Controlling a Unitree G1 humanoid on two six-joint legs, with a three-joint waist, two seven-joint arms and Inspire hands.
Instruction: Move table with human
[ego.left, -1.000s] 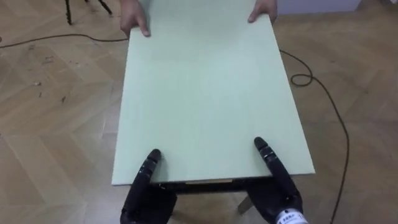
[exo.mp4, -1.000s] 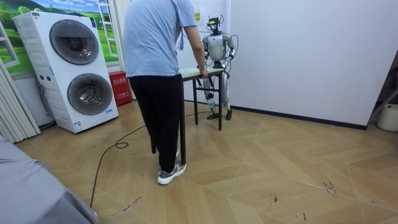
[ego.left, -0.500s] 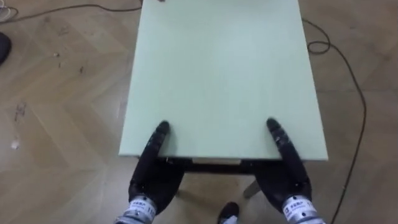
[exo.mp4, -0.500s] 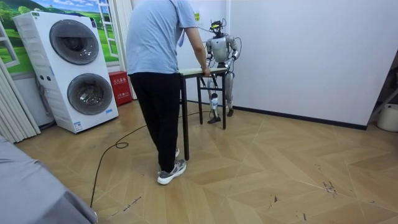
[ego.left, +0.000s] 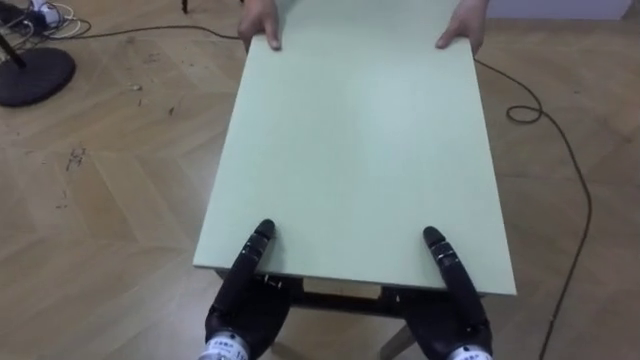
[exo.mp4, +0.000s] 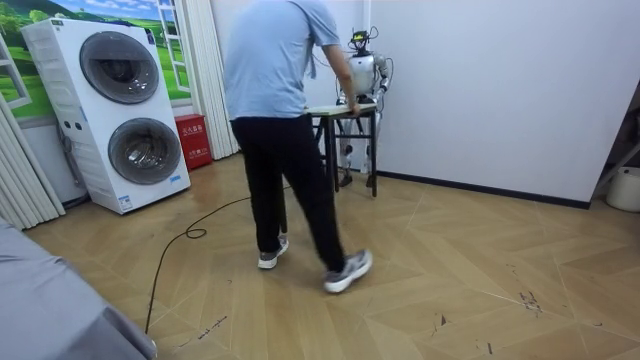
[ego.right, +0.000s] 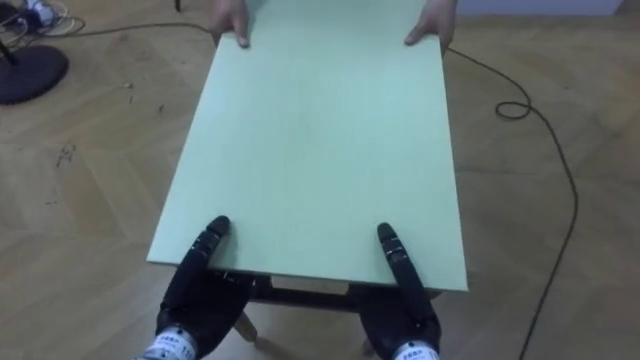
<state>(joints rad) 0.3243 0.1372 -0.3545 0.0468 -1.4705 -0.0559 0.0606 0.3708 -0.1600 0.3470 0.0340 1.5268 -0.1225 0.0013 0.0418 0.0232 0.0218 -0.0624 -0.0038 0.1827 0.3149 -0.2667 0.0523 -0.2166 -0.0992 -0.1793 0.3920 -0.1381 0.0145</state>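
A pale green table (ego.left: 350, 150) stretches away from me, and I hold its near short edge. My left hand (ego.left: 243, 298) grips the near edge a little in from the left corner with its thumb (ego.left: 260, 240) on top and its fingers beneath. In the same way my right hand (ego.left: 456, 303) grips the near edge a little in from the right corner. A person's hands (ego.left: 260, 20) hold the far edge at both corners. In the room view the person (exo.mp4: 285, 130) strides with the table (exo.mp4: 340, 108) towards the right, and I stand at its far end close to the white wall.
A black cable (ego.left: 560, 170) runs over the wooden floor to the table's right. A round black stand base (ego.left: 35, 75) lies at the far left. Stacked washing machines (exo.mp4: 125, 110) stand at the room view's left.
The table, the person and I have moved towards the room view's right, nearer the wall. The person takes a long step. Both of my hands keep their grip on the edge.
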